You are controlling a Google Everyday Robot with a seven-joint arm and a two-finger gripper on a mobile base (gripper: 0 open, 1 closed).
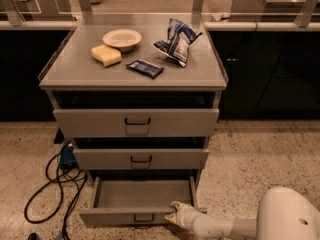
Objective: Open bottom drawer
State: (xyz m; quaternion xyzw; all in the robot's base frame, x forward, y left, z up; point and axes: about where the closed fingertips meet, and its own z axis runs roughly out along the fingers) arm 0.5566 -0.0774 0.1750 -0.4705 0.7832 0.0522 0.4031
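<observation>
Camera view: the bottom drawer (142, 194) is pulled out at the foot of the grey cabinet (214, 104), plain inside showing; the claw (176, 212) sits at the drawer front's upper rim, right of the handle (144, 217); whether it is spread or pinching cannot be told.

Nothing I can read here. The blue-and-white bag (177, 41) and the dark blue packet (145, 68) on the cabinet top (200, 75) carry print, none of it legible. My gripper (175, 213) is at the bottom drawer (112, 217), right end of its front.
</observation>
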